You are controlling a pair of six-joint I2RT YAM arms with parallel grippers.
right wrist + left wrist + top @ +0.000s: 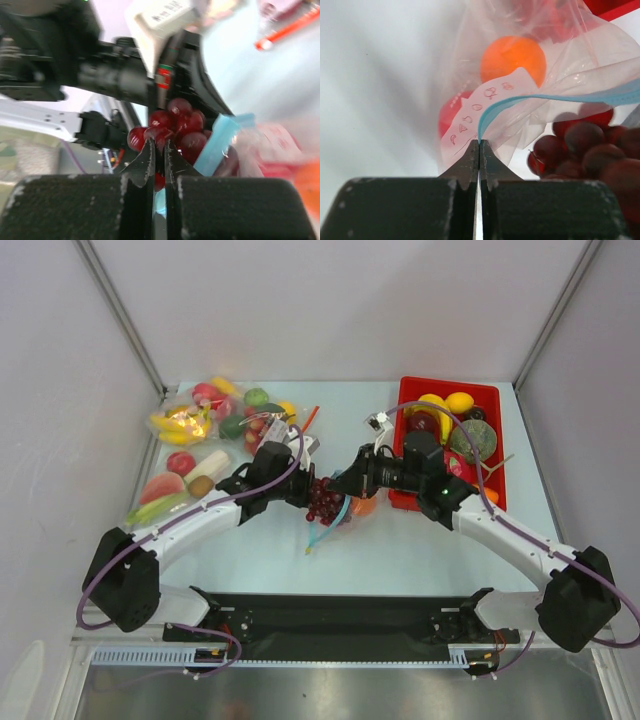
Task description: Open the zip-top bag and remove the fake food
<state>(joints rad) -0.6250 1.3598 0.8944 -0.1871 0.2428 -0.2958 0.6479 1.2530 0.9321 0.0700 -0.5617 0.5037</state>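
Observation:
The zip-top bag (338, 512) hangs between my two grippers over the table's middle, its blue-green zip strip (560, 97) curving across the left wrist view. My left gripper (303, 490) is shut on the bag's edge at the strip's end (479, 142). Inside the bag are an orange fruit (512, 56) and a red fruit (451, 116). A dark red grape bunch (322, 500) sits at the bag's mouth (582, 150). My right gripper (346, 485) faces the left one, and its jaws (159, 142) are closed on the grape bunch (175, 125), beside the strip (219, 145).
A red bin (492, 400) with several fake fruits stands at the back right, just behind my right arm. Clear bags of fake fruit lie at the back left (200, 420) and left (172, 490). An orange-red stick (309, 419) lies behind the grippers.

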